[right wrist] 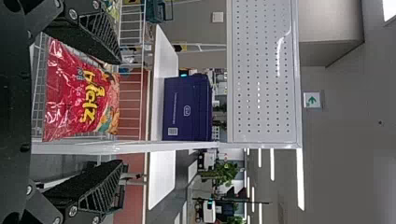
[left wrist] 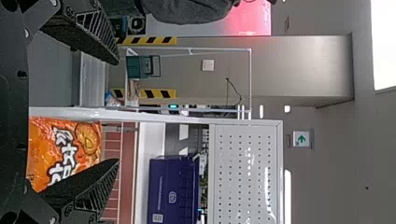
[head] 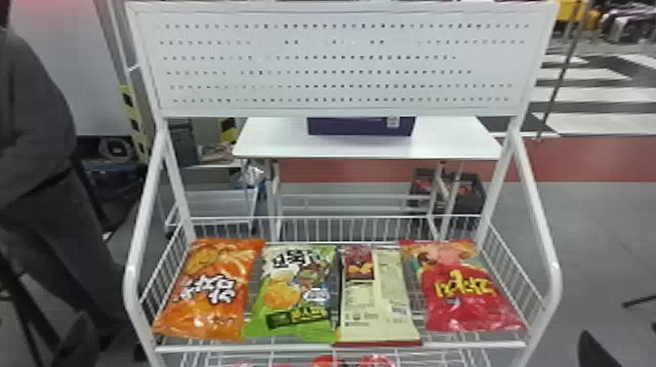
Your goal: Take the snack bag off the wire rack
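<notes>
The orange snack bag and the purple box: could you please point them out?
Orange snack bag [head: 210,293], head view: middle of its front.
Purple box [right wrist: 180,109], right wrist view: side facing the camera.

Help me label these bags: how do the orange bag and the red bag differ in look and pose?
The orange bag has white lettering, while the red bag has yellow. The orange bag's near end slants left; the red bag's slants right. Both lie lettering up on the wire rack.
</notes>
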Available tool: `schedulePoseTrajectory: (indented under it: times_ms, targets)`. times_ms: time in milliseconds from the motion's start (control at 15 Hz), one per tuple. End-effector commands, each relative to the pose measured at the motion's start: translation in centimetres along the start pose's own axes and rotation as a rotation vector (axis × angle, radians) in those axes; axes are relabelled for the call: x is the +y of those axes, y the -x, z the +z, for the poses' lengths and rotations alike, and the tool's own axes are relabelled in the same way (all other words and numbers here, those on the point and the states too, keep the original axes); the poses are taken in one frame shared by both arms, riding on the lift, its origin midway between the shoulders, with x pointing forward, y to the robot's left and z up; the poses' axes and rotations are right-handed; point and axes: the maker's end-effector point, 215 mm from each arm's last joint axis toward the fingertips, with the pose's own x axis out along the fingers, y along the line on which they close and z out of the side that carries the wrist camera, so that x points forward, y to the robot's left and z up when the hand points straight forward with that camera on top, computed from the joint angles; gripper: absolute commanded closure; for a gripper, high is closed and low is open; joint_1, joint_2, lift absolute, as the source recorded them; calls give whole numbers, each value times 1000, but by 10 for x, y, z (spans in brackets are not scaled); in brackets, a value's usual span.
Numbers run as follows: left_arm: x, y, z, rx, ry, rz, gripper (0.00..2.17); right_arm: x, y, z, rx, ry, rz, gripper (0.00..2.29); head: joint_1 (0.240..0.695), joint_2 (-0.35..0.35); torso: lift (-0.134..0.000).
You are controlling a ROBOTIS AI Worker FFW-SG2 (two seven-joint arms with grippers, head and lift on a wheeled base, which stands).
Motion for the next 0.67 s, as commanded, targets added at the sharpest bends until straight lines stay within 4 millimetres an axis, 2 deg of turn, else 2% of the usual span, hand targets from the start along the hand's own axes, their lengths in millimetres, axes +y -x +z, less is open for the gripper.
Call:
schedulePoseTrajectory:
  times_ms: [0,600]
  targets:
    - [0,0,1,-2,-2,0,151,0,0,0,0,0,0,151,499,0,0]
    - [-3,0,-2,3,-3,-11,151,-3,-5,-3,0,-10,-3,151,499,0,0]
